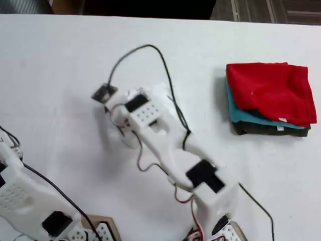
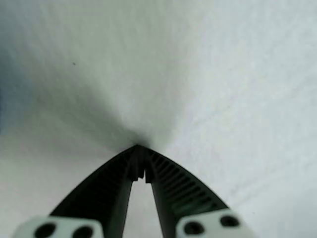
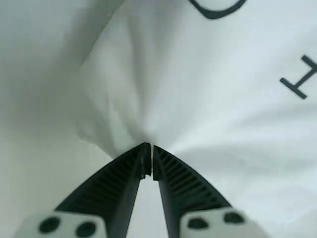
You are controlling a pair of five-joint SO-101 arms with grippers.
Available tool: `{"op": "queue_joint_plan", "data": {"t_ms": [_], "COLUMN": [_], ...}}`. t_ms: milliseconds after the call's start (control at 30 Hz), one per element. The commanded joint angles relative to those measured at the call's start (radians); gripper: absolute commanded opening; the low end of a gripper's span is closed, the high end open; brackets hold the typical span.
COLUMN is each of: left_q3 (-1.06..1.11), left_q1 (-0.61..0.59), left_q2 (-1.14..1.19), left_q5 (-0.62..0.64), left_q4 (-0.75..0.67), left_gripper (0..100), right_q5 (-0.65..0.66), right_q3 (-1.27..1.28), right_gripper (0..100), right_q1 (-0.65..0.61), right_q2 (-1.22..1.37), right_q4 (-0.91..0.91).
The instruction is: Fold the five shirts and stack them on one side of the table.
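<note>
Working a white shirt point(image 3: 223, 99) with dark print, lying well apart from the stack point(image 1: 271, 98) of folded shirts, out toward the middle of the table point(image 1: 60, 60). Pinching a ridge of that cloth in the right claw point(image 3: 147, 153), jaws closing tip to tip, with fabric puckering and fanning away from the nip. Extending the right arm point(image 1: 165, 145) away from the stack, with a black cable point(image 1: 150, 47) looping over it. Holding the left claw point(image 2: 140, 158) closed too, tips pressing at a white, creased surface; not managing to tell pinched cloth from bare surface there. Resting the left arm point(image 1: 25, 201) farther again from the stack. Counting three layers in the stack: red shirt point(image 1: 271, 90) on top and sitting askew, teal shirt point(image 1: 246, 116) beneath, dark shirt point(image 1: 261, 130) at the bottom. Judging this as an early fold on what looks like the fourth garment, so a little past halfway. Doing it well probably means:
- Using a shallow, firm pinch on one layer only.
- Lifting just enough to clear the cloth underneath.
- Carrying the edge straight across for a square fold line.
- Pacing both claws together if both are gripping.
- Steering the cable clear of the cloth.
- Sizing the folded shape to match the stack's footprint.
</note>
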Motion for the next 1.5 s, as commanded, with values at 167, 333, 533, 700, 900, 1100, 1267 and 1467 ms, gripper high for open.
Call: {"op": "queue_joint_plan", "data": {"t_ms": [167, 333, 533, 700, 900, 1100, 1267, 1467], "left_q3": [0.021, 0.022, 0.022, 0.022, 0.022, 0.022, 0.022, 0.022], "left_q1": [0.038, 0.038, 0.038, 0.038, 0.038, 0.038, 0.038, 0.038], "left_q2": [0.015, 0.015, 0.015, 0.015, 0.015, 0.015, 0.015, 0.015], "left_q5": [0.008, 0.008, 0.008, 0.008, 0.008, 0.008, 0.008, 0.008], "left_q4": [-0.032, -0.032, -0.032, -0.032, -0.032, -0.032, -0.032, -0.032], "left_gripper": [3, 3, 3, 3, 3, 3, 3, 3], "right_q5": [0.002, 0.029, 0.051, 0.049, 0.049, 0.051, 0.049, 0.021], "right_q3": [0.173, 0.107, 0.092, 0.201, 0.242, 0.184, 0.008, -0.11], "right_gripper": [2.1, 2.1, 2.1, 2.1, 2.1, 2.1, 2.1, 5.3], "right_q1": [0.031, 0.065, 0.22, 0.26, 0.26, 0.269, 0.291, 0.331], "right_q2": [-0.177, -0.263, -0.317, -0.266, -0.173, -0.153, -0.272, -0.308], "right_q4": [-0.157, -0.136, -0.113, -0.104, -0.205, -0.226, -0.09, 0.001]}}
